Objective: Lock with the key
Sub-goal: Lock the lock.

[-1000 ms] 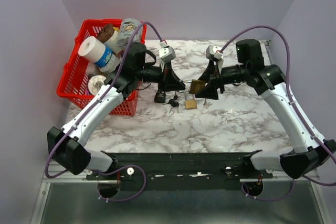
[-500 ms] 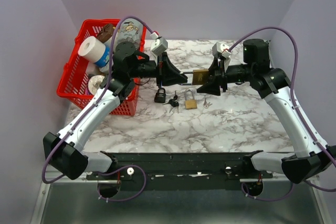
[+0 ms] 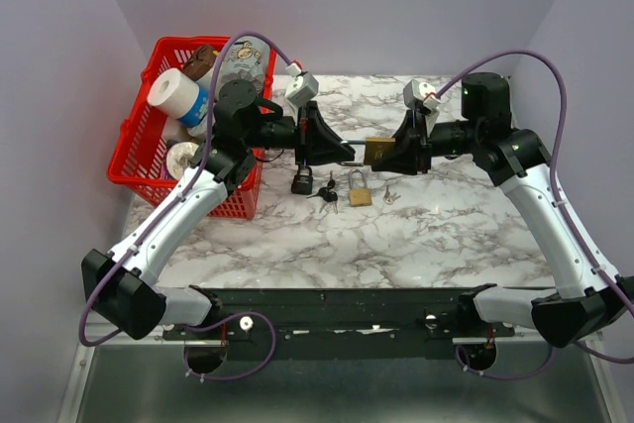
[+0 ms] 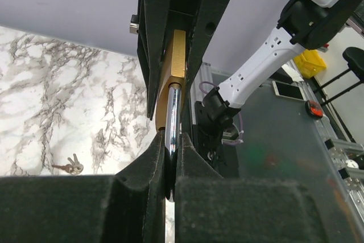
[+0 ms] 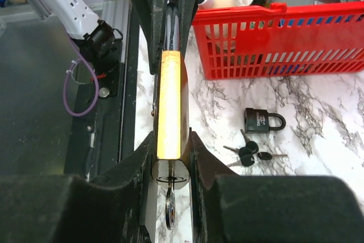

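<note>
The brass padlock (image 3: 374, 149) is held in mid-air above the marble table (image 3: 446, 230), between the arms. The left gripper (image 3: 345, 152) is clenched on its steel shackle (image 4: 172, 120), and the right gripper (image 5: 169, 146) pinches the body's flat sides. The padlock looks heavy, rigid and slick. The small key (image 5: 169, 211) in the keyhole is the part to grasp and turn.

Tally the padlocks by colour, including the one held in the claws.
Brass: 2, the held padlock and the loose brass padlock
Black: 1, the black padlock
Total: 3
</note>
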Controlling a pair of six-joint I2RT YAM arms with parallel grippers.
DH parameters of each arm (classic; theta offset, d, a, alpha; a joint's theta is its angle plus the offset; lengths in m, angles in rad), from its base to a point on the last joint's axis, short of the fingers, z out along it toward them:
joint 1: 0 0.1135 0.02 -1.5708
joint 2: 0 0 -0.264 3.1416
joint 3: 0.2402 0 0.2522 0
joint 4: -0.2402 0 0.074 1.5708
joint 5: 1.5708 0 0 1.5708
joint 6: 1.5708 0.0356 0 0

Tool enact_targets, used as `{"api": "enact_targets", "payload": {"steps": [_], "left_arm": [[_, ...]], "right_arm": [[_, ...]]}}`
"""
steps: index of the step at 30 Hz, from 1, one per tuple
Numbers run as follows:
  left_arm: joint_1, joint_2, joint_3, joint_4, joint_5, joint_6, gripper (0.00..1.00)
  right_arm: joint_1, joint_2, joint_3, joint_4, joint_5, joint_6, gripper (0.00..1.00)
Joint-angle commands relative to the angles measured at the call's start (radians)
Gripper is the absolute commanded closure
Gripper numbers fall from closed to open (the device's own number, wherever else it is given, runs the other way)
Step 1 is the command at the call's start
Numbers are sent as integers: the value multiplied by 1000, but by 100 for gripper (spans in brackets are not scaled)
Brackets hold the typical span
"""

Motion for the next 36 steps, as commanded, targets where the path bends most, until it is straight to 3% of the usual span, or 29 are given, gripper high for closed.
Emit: {"api": "enact_targets", "payload": {"steps": [1,9,13,17,22,27,36], "left_arm": [[-9,-32,8,94,-65,47,100],[-52,-76,-32,20,-174,278,100],[-57,-81,-38,29,-183,279,100],[-64,-70,-46,87,-159,213,100],[-87,-45,-81,264,-144,-3,100],[-130,-33,-98,295,-165,-25,100],[-176,40,-84,500,-185,-143,100]], "right_arm": [[9,-10,25,-28,-69,-19,99],[11,41,74,-95,-140,30,99],[11,42,72,-100,-144,27,99],[11,36,51,-19,-138,87,99],[26,30,28,55,-121,113,99],[49,26,5,113,-110,130,99],[119,26,-50,252,-117,233,99]]}}
